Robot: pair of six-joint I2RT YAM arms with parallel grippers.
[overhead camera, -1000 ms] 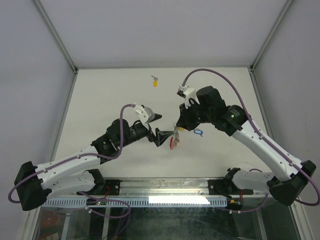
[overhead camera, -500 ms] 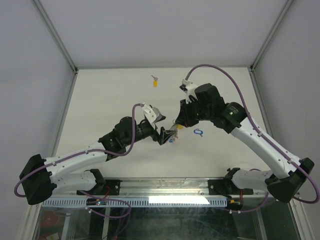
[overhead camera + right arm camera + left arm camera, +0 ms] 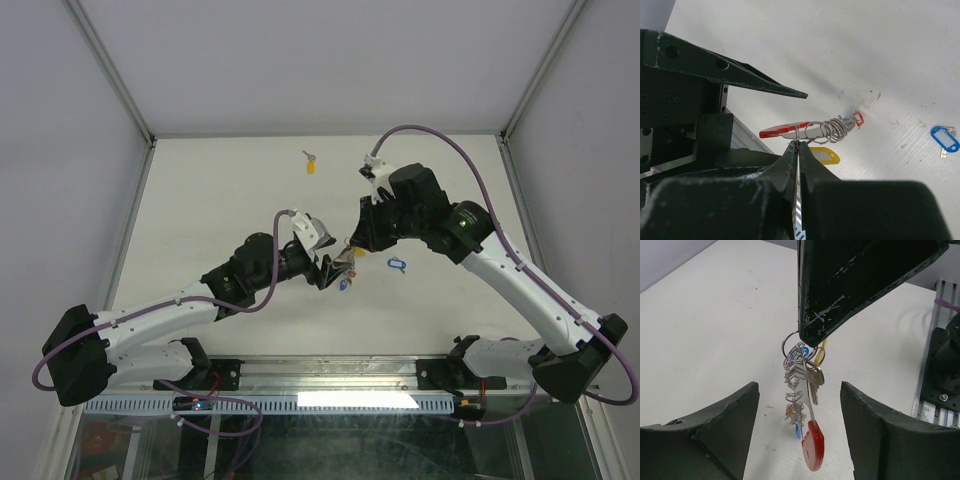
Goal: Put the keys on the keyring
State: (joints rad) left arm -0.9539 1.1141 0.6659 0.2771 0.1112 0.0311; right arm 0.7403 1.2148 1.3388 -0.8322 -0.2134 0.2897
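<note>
The keyring (image 3: 797, 370) is a cluster of silver wire rings with a red plastic strip (image 3: 813, 445) and a silver key (image 3: 813, 382) on it. It hangs from my right gripper (image 3: 797, 145), which is shut on its top ring. A yellow tag (image 3: 824, 156) hangs from the same cluster. My left gripper (image 3: 799, 390) is open, one finger on each side of the hanging keyring (image 3: 348, 268), touching nothing. A blue-tagged key (image 3: 397, 265) lies on the table right of the grippers. A yellow-tagged key (image 3: 310, 163) lies far back.
The white table (image 3: 200, 200) is walled by grey panels on three sides. A metal rail (image 3: 330, 375) with the arm bases runs along the near edge. The right arm's purple cable (image 3: 430, 135) arcs above it.
My left gripper has advanced right, up to the hanging keyring, and now straddles it with narrower jaws. The right gripper has held its grip and shifted slightly back.
</note>
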